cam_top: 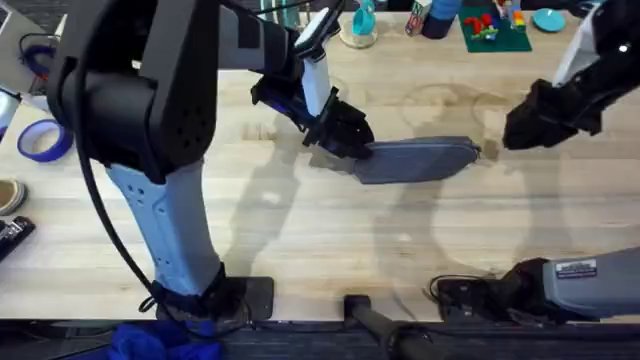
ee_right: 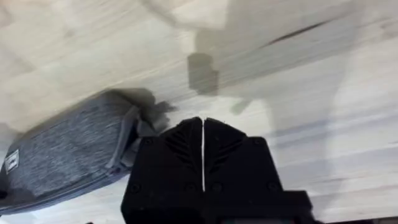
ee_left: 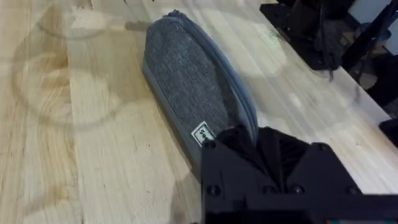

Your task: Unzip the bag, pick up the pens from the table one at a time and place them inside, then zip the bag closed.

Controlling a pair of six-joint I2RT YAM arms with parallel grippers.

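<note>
You're at the end: oblong grey fabric bag [cam_top: 418, 160] lies mid light wooden plank table [cam_top: 300, 230], whether zipped can't be told, left end effector [cam_top: 345, 140] pinching its end, right end effector [ee_right: 203, 149] pressed together, just beside.

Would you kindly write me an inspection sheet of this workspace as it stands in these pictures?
Surface: the table, light wood with ring stains.
Job's things: the bag lies flat mid-table; whether its zipper is closed cannot be told.
Clutter: tape roll at the left edge; toy bricks on a green plate at the far edge.
Grippers: left gripper clamps the bag's left end; right gripper is shut, beside the bag's right end.
Cables: black cable along the left arm.
Surroundings: blue cloth below the near edge.
</note>
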